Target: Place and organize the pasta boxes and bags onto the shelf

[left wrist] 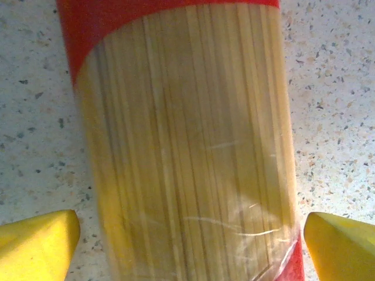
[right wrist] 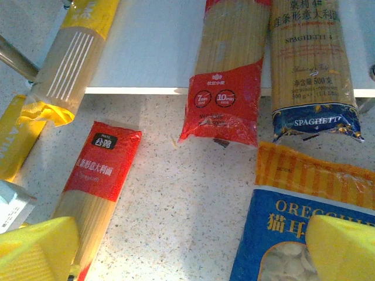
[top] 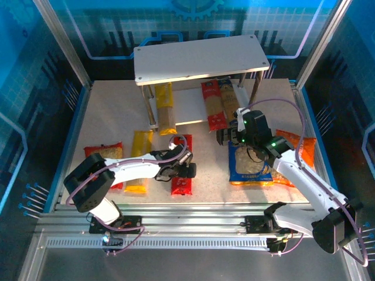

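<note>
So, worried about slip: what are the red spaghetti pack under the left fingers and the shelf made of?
The long red spaghetti pack looks like thin glossy plastic film: strands show through, creases glint. The two-tier pale shelf has matte boards, perhaps painted wood or plastic; its thin legs shine like metal.

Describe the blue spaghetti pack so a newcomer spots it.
Find the shelf at the table's far side and look at its lower board. Three long packs lie there: a yellow pack, a red pack, then the blue pack rightmost. Its near end is dark blue, printed SPAGHETTI.
</note>
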### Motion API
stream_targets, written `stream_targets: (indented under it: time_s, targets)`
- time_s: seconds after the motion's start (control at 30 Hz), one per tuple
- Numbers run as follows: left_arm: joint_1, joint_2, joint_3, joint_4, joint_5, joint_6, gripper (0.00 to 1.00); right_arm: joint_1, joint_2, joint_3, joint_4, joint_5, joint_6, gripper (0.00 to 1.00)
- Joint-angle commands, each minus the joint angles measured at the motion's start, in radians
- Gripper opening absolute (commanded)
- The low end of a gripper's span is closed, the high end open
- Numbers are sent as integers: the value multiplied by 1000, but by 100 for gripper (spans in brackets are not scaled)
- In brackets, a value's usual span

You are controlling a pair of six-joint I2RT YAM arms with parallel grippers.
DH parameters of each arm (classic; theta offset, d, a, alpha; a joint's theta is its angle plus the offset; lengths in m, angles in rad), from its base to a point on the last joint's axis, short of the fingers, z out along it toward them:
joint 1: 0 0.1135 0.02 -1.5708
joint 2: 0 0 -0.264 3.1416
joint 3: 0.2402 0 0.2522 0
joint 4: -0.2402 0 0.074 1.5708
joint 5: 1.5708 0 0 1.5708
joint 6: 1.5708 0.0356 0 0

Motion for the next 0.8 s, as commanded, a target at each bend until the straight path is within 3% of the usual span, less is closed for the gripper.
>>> stream_targets:
  time_s: [0.0, 0.2, 0.3, 0.57, 0.6, 0.63, 0.67, 0.77]
  targets:
    - [-10, 32, 39, 5, 23, -15, 99, -14, -21, -16, 7, -4, 6, 100]
    - [-19, 80, 57, -7, 22, -22, 99, -27, -26, -31, 16, -16, 8, 100]
    - [-19, 77, 57, -26, 7, -20, 92, -35, -27, -33, 17, -19, 8, 100]
    - [-19, 116, 88, -68, 27, 2, 50, -43, -30, -40, 25, -30, 12, 100]
    - [-19, 118, 88, -65, 33, 5, 38, -44, -31, -40, 26, -30, 14, 100]
    - [-18, 117, 88, -64, 34, 5, 16, -43, -33, -40, 24, -29, 13, 100]
    - [-20, 117, 88, -63, 35, 6, 11, -44, -33, -40, 24, -28, 13, 100]
    - [-19, 107, 88, -67, 37, 14, 8, -45, -39, -40, 23, -26, 13, 100]
